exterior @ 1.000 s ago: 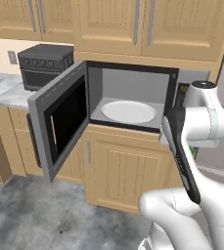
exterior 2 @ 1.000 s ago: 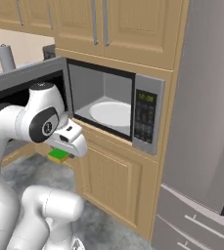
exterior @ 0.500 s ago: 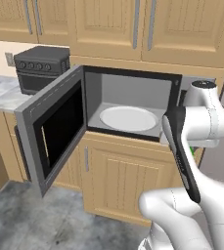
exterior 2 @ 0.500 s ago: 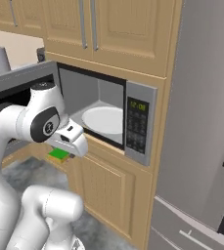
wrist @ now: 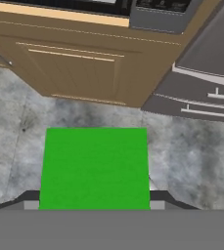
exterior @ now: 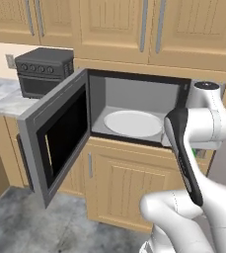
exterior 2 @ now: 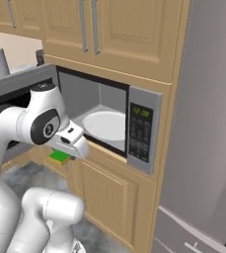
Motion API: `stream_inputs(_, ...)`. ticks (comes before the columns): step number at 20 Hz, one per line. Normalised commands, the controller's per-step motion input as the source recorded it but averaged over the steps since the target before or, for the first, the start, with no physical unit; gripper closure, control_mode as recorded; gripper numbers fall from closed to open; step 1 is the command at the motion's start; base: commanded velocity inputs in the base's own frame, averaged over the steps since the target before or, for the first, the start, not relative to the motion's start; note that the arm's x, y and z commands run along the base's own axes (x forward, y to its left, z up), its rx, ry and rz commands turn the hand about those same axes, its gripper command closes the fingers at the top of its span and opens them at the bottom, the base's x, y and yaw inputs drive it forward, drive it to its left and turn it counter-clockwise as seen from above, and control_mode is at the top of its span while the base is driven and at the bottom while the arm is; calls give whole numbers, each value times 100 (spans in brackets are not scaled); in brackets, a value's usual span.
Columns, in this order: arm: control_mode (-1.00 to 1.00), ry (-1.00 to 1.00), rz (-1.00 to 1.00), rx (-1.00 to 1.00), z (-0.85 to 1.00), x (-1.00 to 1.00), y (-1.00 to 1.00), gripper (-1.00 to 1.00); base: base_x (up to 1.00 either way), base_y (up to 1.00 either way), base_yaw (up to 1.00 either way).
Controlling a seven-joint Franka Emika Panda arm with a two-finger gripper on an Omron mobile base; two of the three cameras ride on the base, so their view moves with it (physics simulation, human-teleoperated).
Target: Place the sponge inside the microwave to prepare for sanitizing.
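While the arm's own body hides most of the claw (wrist: 94,205), its fingers pinch the sponge (wrist: 95,168) between them. The microwave (exterior 2: 112,123) stands above and ahead of the claw, door (exterior: 55,138) swung open, plate (exterior: 133,123) partly cut off.

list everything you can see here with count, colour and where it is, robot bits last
microwave: one, grey, built in under the upper cabinets, door swung open to the left
round plate: one, white, on the microwave floor
keypad panel: one, grey with green digits, right of the cavity
toaster oven: one, black, on the counter left of the microwave
upper cabinets: several, light wood, above
lower cabinet: light wood, below the microwave
sponge: one, bright green, between the gripper's fingers, below the microwave opening
gripper: one, white, shut on the sponge
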Motion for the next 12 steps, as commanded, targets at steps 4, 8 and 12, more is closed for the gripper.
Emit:
stream_inputs(4,100,0,0,0,0,0,0,100,67,19,0)
stream_inputs(8,100,0,0,0,0,0,0,100,66,5,0)
stream_inputs(12,100,0,0,0,0,0,0,100,48,8,0)
